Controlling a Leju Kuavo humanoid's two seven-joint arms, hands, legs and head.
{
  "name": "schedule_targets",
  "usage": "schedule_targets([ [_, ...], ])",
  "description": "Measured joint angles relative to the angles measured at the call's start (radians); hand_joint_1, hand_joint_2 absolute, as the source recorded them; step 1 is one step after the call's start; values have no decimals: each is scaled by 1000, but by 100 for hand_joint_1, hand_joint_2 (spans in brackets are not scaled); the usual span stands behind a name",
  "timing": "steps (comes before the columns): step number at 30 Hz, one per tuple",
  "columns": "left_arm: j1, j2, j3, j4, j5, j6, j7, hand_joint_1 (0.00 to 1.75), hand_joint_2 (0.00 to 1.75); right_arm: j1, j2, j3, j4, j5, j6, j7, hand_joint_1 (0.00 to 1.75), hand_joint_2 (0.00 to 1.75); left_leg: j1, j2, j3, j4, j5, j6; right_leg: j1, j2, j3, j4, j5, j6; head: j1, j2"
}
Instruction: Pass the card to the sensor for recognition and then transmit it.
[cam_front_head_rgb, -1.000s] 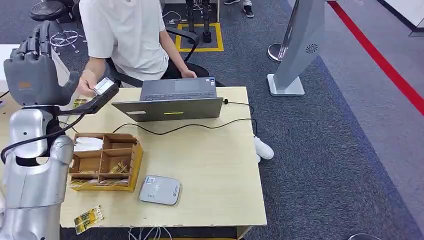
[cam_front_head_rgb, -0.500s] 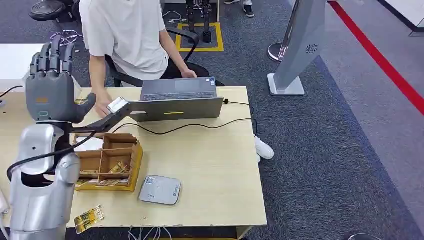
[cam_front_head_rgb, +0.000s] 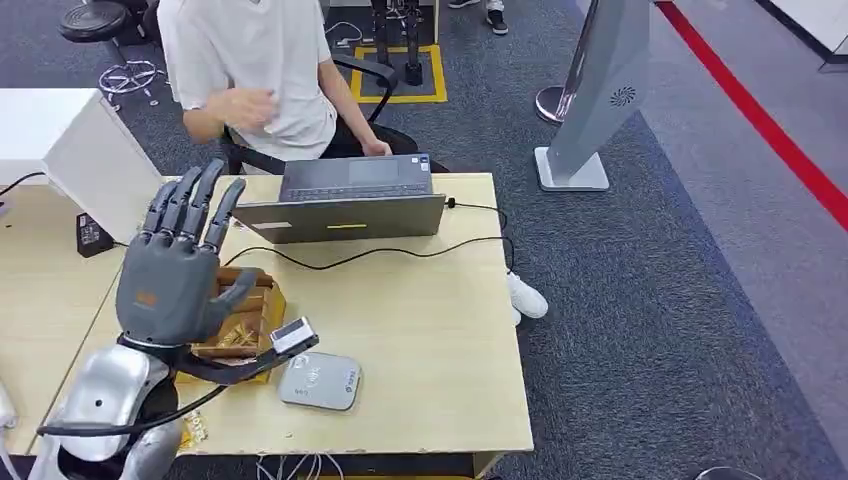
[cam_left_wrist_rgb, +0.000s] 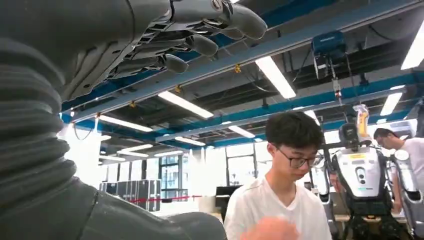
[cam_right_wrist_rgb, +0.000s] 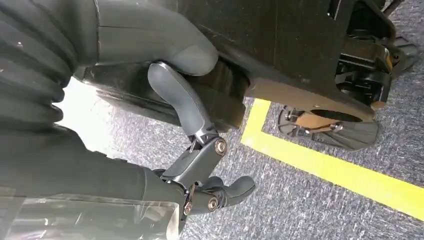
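My left hand (cam_front_head_rgb: 175, 270) hovers over the wooden compartment box (cam_front_head_rgb: 262, 300), fingers spread and straight, nothing in it. In the left wrist view the fingers (cam_left_wrist_rgb: 200, 30) stretch out bare against the ceiling. The grey-white card reader (cam_front_head_rgb: 320, 380) lies flat on the table just right of the hand. Yellow cards (cam_front_head_rgb: 235, 335) lie in the box, and one card (cam_front_head_rgb: 180, 437) rests at the table's front edge. A person's hand (cam_front_head_rgb: 245, 105) is blurred by their chest; I cannot tell whether it holds a card. My right hand (cam_right_wrist_rgb: 200, 150) hangs over the floor, fingers loosely bent, holding nothing.
A person in a white shirt (cam_front_head_rgb: 260, 60) sits behind the table at an open laptop (cam_front_head_rgb: 345, 200). A black cable (cam_front_head_rgb: 400, 250) runs across the tabletop (cam_front_head_rgb: 440, 340). A white box (cam_front_head_rgb: 70, 140) and a black adapter (cam_front_head_rgb: 92, 233) stand at the left. A grey kiosk (cam_front_head_rgb: 600, 90) stands on the carpet.
My left arm has come down from beside the person's hand to above the box, near the reader. The person's hand has drawn back toward their chest.
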Motion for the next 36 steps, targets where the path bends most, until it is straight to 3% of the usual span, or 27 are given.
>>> schedule_targets([
  [5,29,26,-18,-27,51,-9,-27,0,175,2,0,-9,0,-21,0,-2,0,175,0,0,0,0,0,0,0,0,2,0,0,0,0,0],
  [9,81,81,-40,-37,123,-42,-58,0,175,5,0,-24,0,-47,-1,-3,0,175,0,0,0,0,0,0,0,0,1,0,0,0,0,0],
  [16,129,167,-69,-14,188,-113,-60,0,175,8,0,-40,0,-65,-4,-3,0,175,0,0,0,0,0,0,0,0,0,0,-1,0,0,0],
  [36,137,191,-91,30,191,-122,-57,0,175,9,0,-52,0,-65,-4,-3,0,175,0,0,0,0,0,0,0,0,0,0,-1,1,0,0],
])
